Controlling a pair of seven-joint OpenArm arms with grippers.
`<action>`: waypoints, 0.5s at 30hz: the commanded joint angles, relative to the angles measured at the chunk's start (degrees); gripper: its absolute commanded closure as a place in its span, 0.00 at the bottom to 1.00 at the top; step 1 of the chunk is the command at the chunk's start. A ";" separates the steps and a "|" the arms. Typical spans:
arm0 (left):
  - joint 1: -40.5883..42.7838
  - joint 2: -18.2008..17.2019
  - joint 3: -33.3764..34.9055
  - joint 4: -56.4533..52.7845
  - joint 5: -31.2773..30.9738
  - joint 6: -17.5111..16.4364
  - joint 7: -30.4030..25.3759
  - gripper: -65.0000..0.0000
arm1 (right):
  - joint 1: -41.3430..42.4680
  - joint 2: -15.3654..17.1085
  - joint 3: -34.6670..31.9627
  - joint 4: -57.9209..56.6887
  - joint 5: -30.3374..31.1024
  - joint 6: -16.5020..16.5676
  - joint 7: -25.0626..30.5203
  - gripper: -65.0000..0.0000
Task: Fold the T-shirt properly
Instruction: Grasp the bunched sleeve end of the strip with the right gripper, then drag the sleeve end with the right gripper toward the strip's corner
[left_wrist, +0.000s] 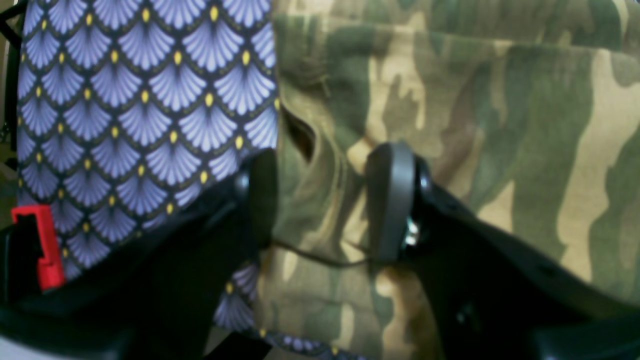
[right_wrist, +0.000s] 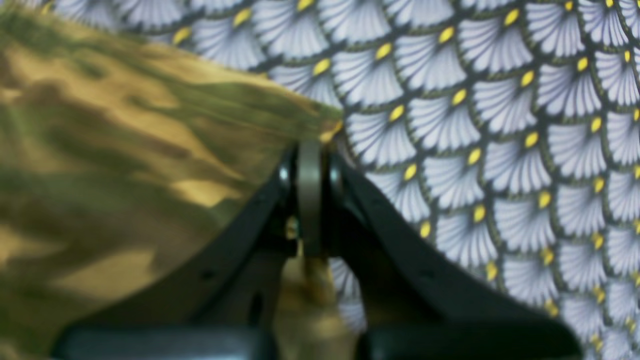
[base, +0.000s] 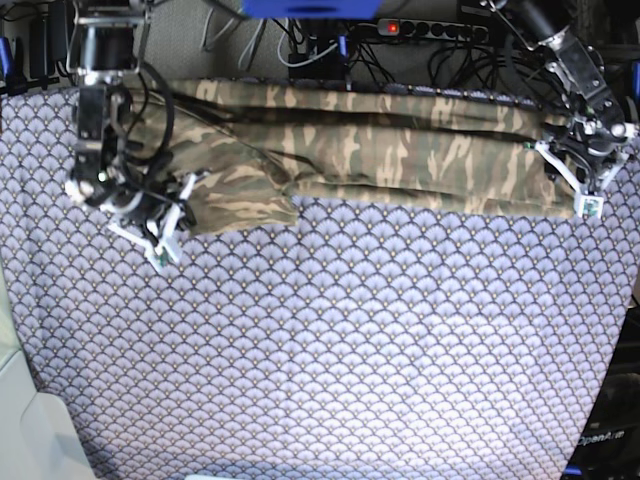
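— Where's the T-shirt (base: 400, 150) from where you sit?

— In my base view it runs as a long folded band across the top of the frame, lying on the table cloth (base: 340, 340), with a sleeve flap hanging down toward the upper left.

— And your right gripper (right_wrist: 310, 150)?

— It's at that flap. In the right wrist view I see its jaws pressed flat together in mid-frame, with the shirt's corner running in at their tips and a bit of camouflage fabric showing just below the pads. So I read it as pinched closed on the shirt's edge. The rest of the fabric fills the left half of that frame.

— Left side?

— My left gripper (left_wrist: 320, 200) sits at the band's end, upper right of the base view. In the left wrist view the fingers (left_wrist: 390, 200) stand well apart with a raised wrinkle of the shirt's edge between them; nothing is clamped. Cloth to the left, shirt to the right.
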 joint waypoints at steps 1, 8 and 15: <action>-0.65 -0.63 -0.08 0.62 -0.06 0.12 -0.46 0.55 | 0.69 0.37 0.16 3.20 1.05 -0.07 1.57 1.00; -0.65 -0.63 -0.08 0.62 -0.06 0.12 -0.46 0.55 | -3.88 0.37 0.16 10.67 1.05 -0.07 1.57 1.00; -0.65 -0.63 0.01 0.53 -0.06 0.12 -0.46 0.55 | -9.86 1.87 0.07 20.52 1.31 -0.07 0.87 1.00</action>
